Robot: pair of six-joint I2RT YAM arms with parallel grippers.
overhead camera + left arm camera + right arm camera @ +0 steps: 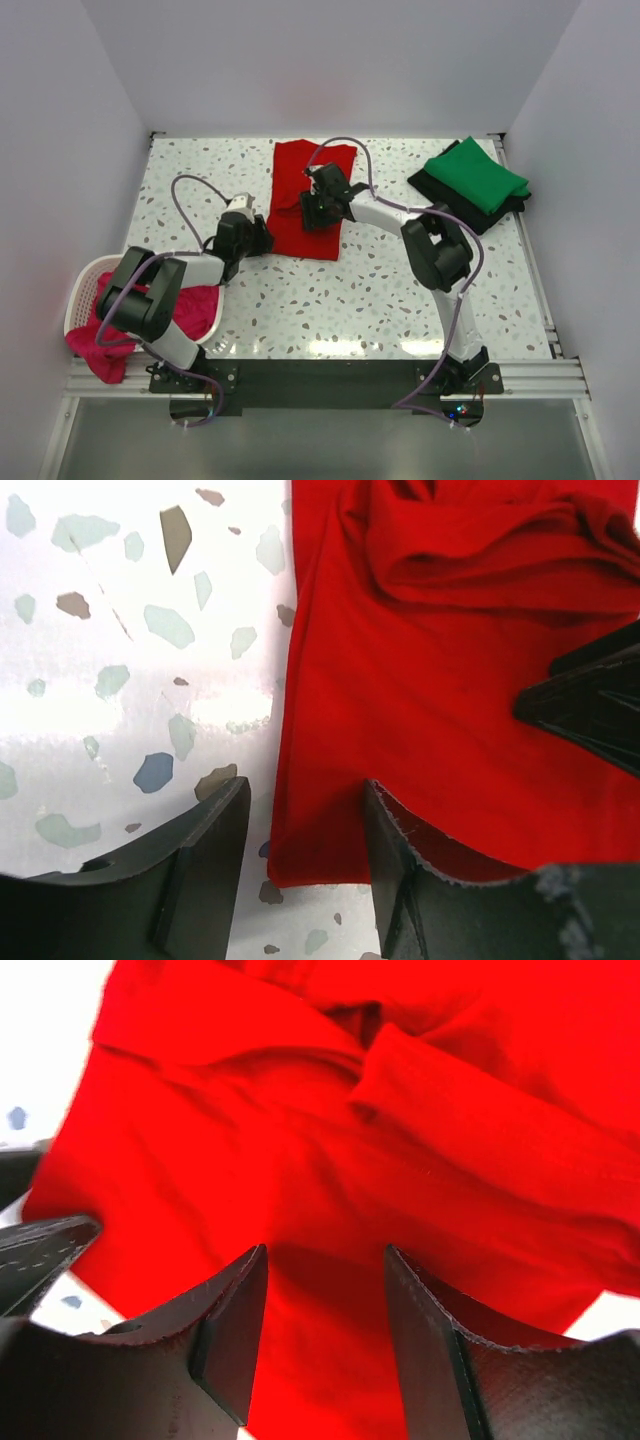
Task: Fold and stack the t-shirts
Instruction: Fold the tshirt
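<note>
A bright red t-shirt lies spread in a long strip on the middle of the table, rumpled across its middle. My left gripper is at its near left corner. In the left wrist view its jaws stand open astride the shirt's left edge, one finger over the table, the other over the red cloth. My right gripper hovers open over the middle of the shirt, with red cloth under the gap. A green t-shirt lies folded on a black one at the back right.
A white lattice basket stands at the near left edge with a magenta-pink t-shirt in it, hanging over the rim. The terrazzo table is walled at the left, back and right. The right gripper's black finger shows in the left wrist view.
</note>
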